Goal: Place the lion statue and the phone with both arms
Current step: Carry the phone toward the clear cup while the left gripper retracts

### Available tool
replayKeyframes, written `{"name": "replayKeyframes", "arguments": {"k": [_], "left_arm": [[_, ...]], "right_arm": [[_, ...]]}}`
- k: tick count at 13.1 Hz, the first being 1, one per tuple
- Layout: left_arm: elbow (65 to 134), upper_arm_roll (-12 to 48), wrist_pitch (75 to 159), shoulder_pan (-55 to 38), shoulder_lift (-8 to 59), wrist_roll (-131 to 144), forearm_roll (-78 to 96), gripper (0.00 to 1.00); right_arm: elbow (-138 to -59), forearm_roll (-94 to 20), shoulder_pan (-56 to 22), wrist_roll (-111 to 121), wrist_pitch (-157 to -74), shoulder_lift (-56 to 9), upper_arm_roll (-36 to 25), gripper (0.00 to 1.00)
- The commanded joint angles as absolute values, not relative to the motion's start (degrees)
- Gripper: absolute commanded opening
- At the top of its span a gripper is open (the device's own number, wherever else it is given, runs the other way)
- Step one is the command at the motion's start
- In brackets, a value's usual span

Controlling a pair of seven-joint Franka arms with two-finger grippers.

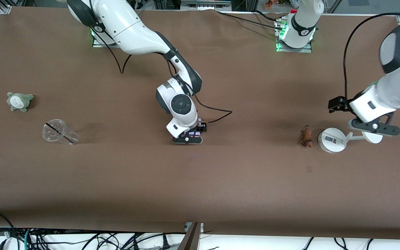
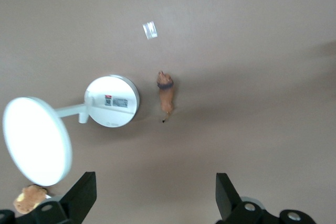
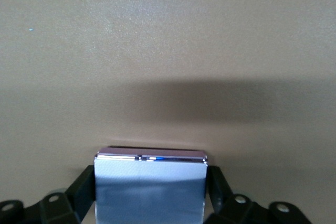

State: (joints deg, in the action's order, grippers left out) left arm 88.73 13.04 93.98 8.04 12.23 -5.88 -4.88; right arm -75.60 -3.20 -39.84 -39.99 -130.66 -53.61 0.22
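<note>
The phone (image 3: 150,187) is a flat pale lavender slab between the fingers of my right gripper (image 1: 190,137), which is closing on it low over the middle of the table; in the front view only lavender slivers (image 1: 195,133) show under the hand. The lion statue (image 1: 306,136) is a tiny reddish-brown figurine lying on the table toward the left arm's end, beside a white stand. It also shows in the left wrist view (image 2: 166,94). My left gripper (image 1: 377,129) hovers open and empty over the stand's disc; its point in the left wrist view (image 2: 152,203) lies between wide-spread fingers.
The white round-based stand (image 1: 331,140) with its disc (image 2: 37,140) lies beside the lion. A clear plastic cup (image 1: 58,132) lies on its side and a grey-green plush (image 1: 19,100) sits toward the right arm's end. A small tape patch (image 1: 309,169) marks the cloth.
</note>
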Motion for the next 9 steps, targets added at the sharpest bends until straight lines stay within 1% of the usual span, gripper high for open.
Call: {"name": "replayKeyframes", "arguments": {"k": [1,2,3,4,5,6,8,9], "left_arm": [[82.37,13.36,91.49,8.0,13.36,-3.62,-5.54,1.0],[80.87,13.36,91.49,7.82,13.79,-1.34,-5.45,1.0],[79.73,13.36,91.41,7.82,13.71,-1.14,-5.88,1.0],[79.98,13.36,90.01,8.08,13.01,-0.88,-5.54,1.0],[79.2,13.27,86.78,8.17,12.92,-0.79,-5.28,1.0],[79.36,13.18,85.97,8.26,12.31,-0.7,-5.27,1.0],[79.45,13.18,85.78,8.35,11.87,-0.7,-5.27,1.0],[79.89,12.92,86.22,8.35,11.6,-0.7,-5.1,1.0]], "right_arm": [[-73.83,-3.69,-40.34,-40.34,-130.43,-54.32,-0.18,0.27],[-73.83,-3.69,-40.25,-40.08,-130.17,-53.79,-0.26,0.21],[-73.83,-3.87,-39.99,-39.99,-129.99,-52.92,-0.35,0.21],[-73.83,-3.87,-39.73,-39.56,-129.03,-52.04,-0.61,0.19],[-73.83,-3.78,-39.03,-39.29,-126.59,-50.73,-0.79,0.18],[-73.92,-3.69,-37.89,-38.5,-123.43,-48.62,-0.79,0.15],[-74.35,-3.78,-36.39,-34.56,-117.19,-44.06,-1.31,0.14],[-74.53,-3.69,-35.78,-34.37,-113.33,-41.51,-2.88,0.14]]}}
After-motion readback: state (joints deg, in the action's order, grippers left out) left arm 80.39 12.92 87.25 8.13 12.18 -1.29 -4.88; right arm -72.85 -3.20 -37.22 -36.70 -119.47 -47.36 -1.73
